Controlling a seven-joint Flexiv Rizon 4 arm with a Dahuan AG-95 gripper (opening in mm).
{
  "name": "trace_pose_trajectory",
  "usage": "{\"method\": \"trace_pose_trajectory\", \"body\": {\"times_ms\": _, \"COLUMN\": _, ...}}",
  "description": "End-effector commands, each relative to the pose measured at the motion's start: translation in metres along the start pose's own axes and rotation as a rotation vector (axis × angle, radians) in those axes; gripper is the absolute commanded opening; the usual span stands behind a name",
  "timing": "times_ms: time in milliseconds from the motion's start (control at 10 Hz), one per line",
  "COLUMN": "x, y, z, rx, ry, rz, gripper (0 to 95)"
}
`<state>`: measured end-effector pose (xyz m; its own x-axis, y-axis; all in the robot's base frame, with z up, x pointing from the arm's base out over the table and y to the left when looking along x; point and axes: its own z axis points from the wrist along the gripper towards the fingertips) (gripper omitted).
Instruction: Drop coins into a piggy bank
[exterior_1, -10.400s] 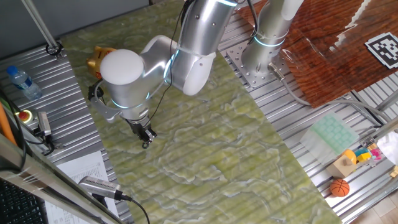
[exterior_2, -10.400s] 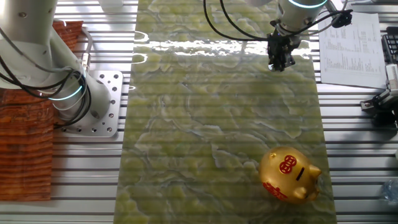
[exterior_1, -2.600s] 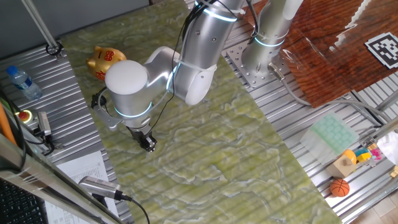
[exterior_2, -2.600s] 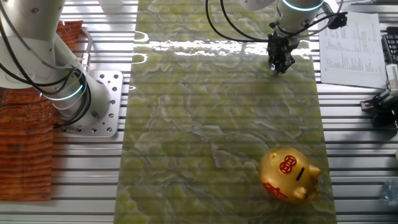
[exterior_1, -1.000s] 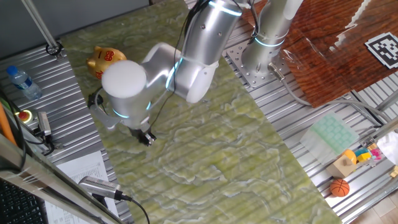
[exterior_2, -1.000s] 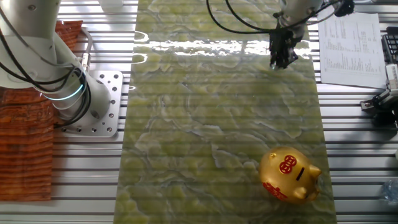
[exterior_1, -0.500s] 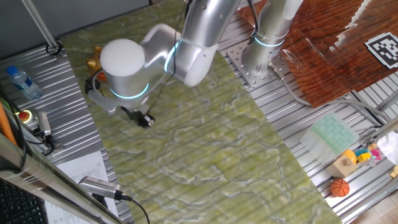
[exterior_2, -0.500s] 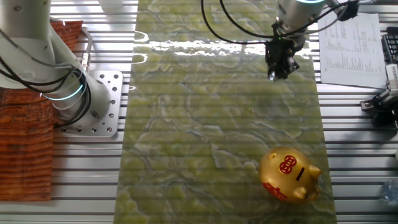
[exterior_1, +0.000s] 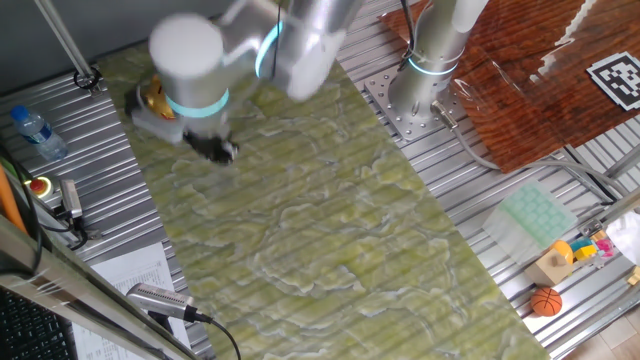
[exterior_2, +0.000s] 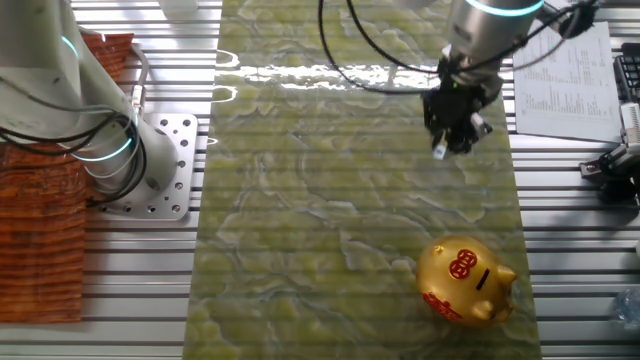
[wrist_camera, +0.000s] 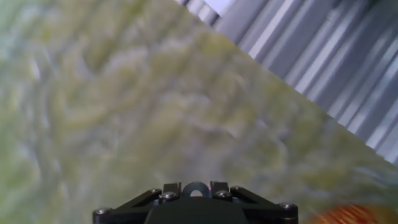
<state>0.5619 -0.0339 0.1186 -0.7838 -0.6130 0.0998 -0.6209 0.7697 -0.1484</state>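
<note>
The gold piggy bank (exterior_2: 465, 281) with red markings stands on the green mat near its edge, slot up. In one fixed view only a bit of it (exterior_1: 151, 97) shows behind the arm's white joint. My gripper (exterior_2: 441, 149) hangs above the mat, well short of the pig, and is blurred by motion (exterior_1: 222, 150). In the hand view the gripper (wrist_camera: 196, 190) is shut on a small dark round coin (wrist_camera: 196, 185) between the fingers. A blurred orange-gold patch (wrist_camera: 348, 214) shows at the bottom right.
A second arm's base (exterior_2: 135, 160) stands on the ribbed metal table beside the mat. Printed papers (exterior_2: 560, 70) lie past the mat's other side. A water bottle (exterior_1: 35, 130) and a small orange basketball (exterior_1: 546, 301) lie off the mat.
The gripper has risen from the mat and swung towards the piggy bank, staying shut. The arm now hides most of the pig in one fixed view.
</note>
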Motion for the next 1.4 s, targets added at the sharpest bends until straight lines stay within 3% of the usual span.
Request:
{"method": "trace_pose_trajectory", "body": {"times_ms": 100, "x": 0.021, "y": -0.013, "z": -0.008, "rx": 0.014, "ry": 0.015, "rz": -0.039, "gripper": 0.0}}
{"method": "trace_pose_trajectory", "body": {"times_ms": 400, "x": 0.042, "y": -0.028, "z": -0.009, "rx": 0.050, "ry": 0.029, "rz": -0.128, "gripper": 0.0}}
{"method": "trace_pose_trajectory", "body": {"times_ms": 600, "x": 0.050, "y": -0.041, "z": -0.004, "rx": 0.114, "ry": 0.058, "rz": -0.224, "gripper": 0.0}}
{"method": "trace_pose_trajectory", "body": {"times_ms": 700, "x": 0.054, "y": -0.048, "z": -0.005, "rx": 0.126, "ry": 0.062, "rz": -0.254, "gripper": 0.0}}
{"method": "trace_pose_trajectory", "body": {"times_ms": 1000, "x": 0.059, "y": -0.070, "z": -0.006, "rx": 0.179, "ry": 0.085, "rz": -0.362, "gripper": 0.0}}
{"method": "trace_pose_trajectory", "body": {"times_ms": 1200, "x": 0.068, "y": -0.077, "z": -0.004, "rx": 0.202, "ry": 0.095, "rz": -0.384, "gripper": 0.0}}
{"method": "trace_pose_trajectory", "body": {"times_ms": 1300, "x": 0.070, "y": -0.077, "z": -0.002, "rx": 0.232, "ry": 0.108, "rz": -0.401, "gripper": 0.0}}
{"method": "trace_pose_trajectory", "body": {"times_ms": 1400, "x": 0.068, "y": -0.078, "z": -0.001, "rx": 0.240, "ry": 0.114, "rz": -0.424, "gripper": 0.0}}
